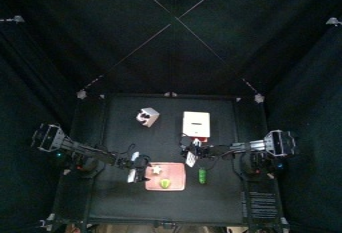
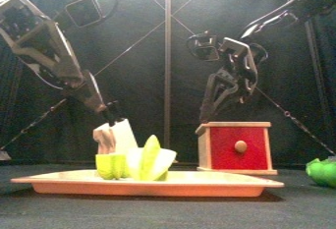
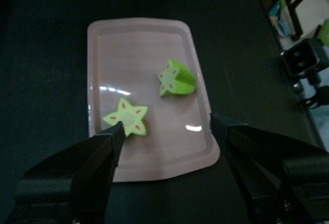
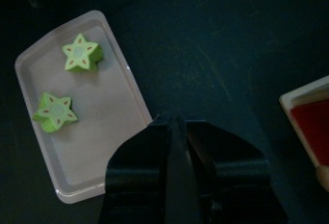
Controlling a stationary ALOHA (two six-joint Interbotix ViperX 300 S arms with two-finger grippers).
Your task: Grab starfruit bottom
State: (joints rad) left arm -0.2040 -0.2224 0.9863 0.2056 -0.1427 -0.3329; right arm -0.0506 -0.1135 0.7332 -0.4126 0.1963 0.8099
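The starfruit lies in two pieces on a pink tray [image 3: 115, 161] near the front edge of the counter [image 1: 120, 127]: a flat star-shaped piece [image 3: 126, 116] toward the tray's left side, and a chunkier piece [image 3: 175, 78] just beside it toward the tray's middle; in the front view they stand close together, the left piece [image 2: 113, 164] and the right piece [image 2: 153, 160], and I cannot tell for certain which is the bottom, though the thicker one looks the likelier. Both look like small hard plastic toys, light and stiff, probably smooth and apt to slide on the tray or pop out of a pinch; the ridged sides would likely give the surest hold, with the jaws set across the body rather than on the star points. The left tool [image 3: 167, 146] hangs above the tray's left edge with its jaws spread fully wide, holding nothing and touching nothing, the star piece showing between them. The right tool [image 4: 179, 141] hovers over the bare counter beside the tray, its jaws pressed together and empty, near a red box [image 2: 237, 144] that stands to the tray's right.
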